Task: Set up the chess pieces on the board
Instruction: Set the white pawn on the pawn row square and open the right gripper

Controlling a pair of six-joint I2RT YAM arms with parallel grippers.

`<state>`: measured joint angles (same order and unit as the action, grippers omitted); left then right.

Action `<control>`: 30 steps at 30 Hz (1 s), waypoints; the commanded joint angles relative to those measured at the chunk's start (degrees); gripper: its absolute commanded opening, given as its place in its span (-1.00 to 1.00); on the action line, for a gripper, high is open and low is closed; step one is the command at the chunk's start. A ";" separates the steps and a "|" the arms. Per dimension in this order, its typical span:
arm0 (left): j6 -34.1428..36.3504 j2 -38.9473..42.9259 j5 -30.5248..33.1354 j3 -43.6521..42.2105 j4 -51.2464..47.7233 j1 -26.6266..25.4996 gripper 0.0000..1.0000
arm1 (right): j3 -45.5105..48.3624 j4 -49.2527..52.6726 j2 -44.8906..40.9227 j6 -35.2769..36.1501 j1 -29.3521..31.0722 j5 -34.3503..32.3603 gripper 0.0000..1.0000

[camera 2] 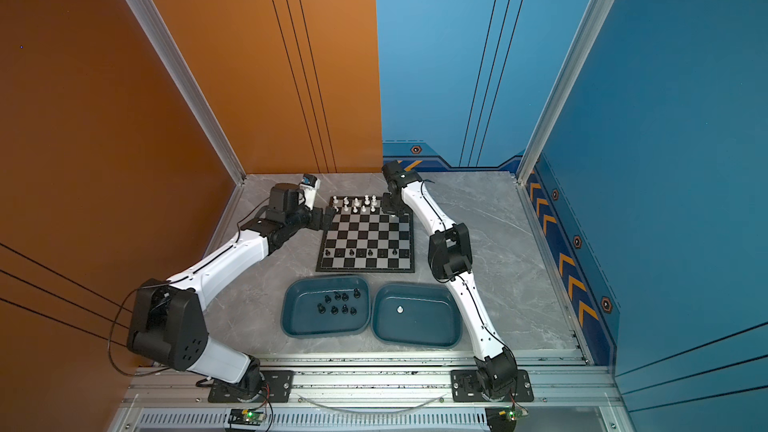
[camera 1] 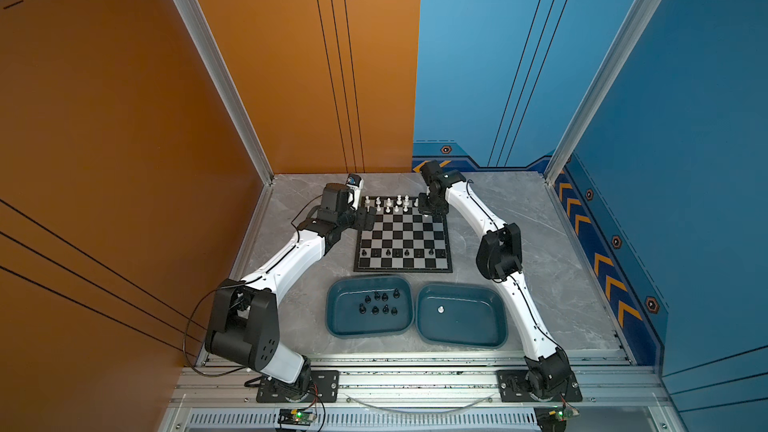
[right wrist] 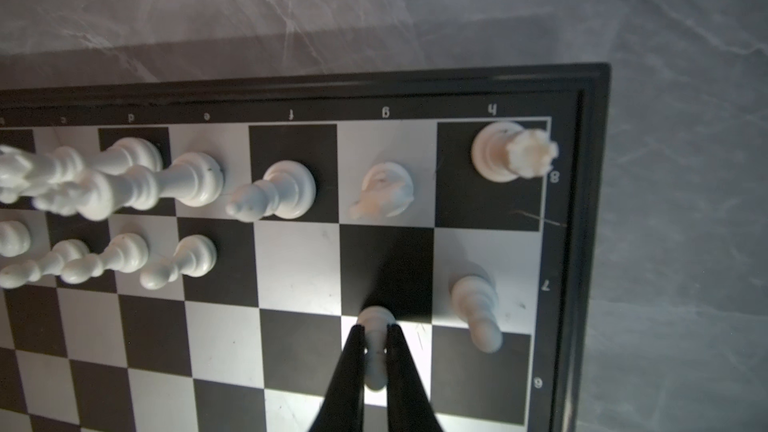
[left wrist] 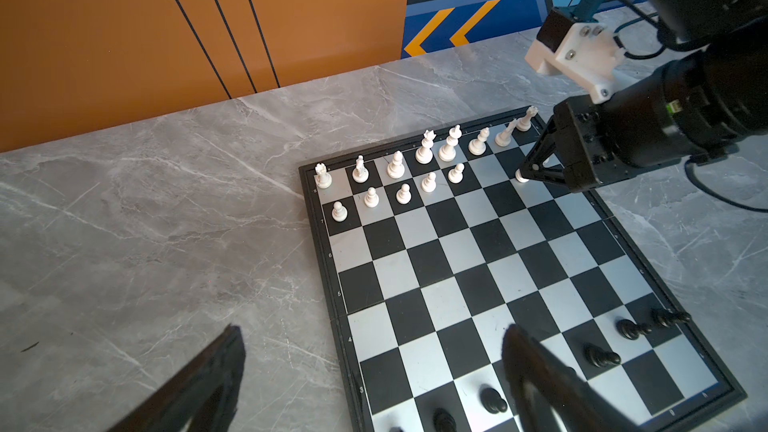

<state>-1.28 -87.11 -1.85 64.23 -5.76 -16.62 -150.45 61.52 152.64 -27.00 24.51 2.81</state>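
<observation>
The chess pieces (left wrist: 397, 164) are split between the board (camera 1: 405, 234) and two teal trays. The board lies flat on the grey bench (camera 1: 561, 268). We see white men standing in its two far rows and a line of black pawns (camera 1: 388, 252) in the second row from the near edge.

The right end effector (right wrist: 375, 328) reaches down over the board's far right corner. Its narrow black fingers (right wrist: 355, 342) are pinched on a white pawn (right wrist: 376, 353). That pawn's base sits at the seam between a black and a silver square, just beside another white pawn (right wrist: 476, 309) on the edge file. We cannot tell whether the held pawn touches the board.

The left end effector (left wrist: 372, 330) hovers at the board's far left side, its jaws spread wide and holding nothing.

On the near side of the board, the left tray (camera 1: 332, 317) holds loose black pieces (camera 1: 375, 309). The right tray (camera 1: 424, 326) holds a single white piece (camera 1: 441, 308).
</observation>
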 commanded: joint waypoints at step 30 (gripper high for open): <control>-1.18 -0.99 -0.26 3.56 -1.01 0.10 0.95 | -2.74 -2.68 0.28 0.26 -0.74 1.34 -0.31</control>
<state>-1.91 -87.55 -1.83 65.73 -5.91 -16.49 -151.89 59.33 154.41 -26.89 24.29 3.09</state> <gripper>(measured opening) 0.976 0.344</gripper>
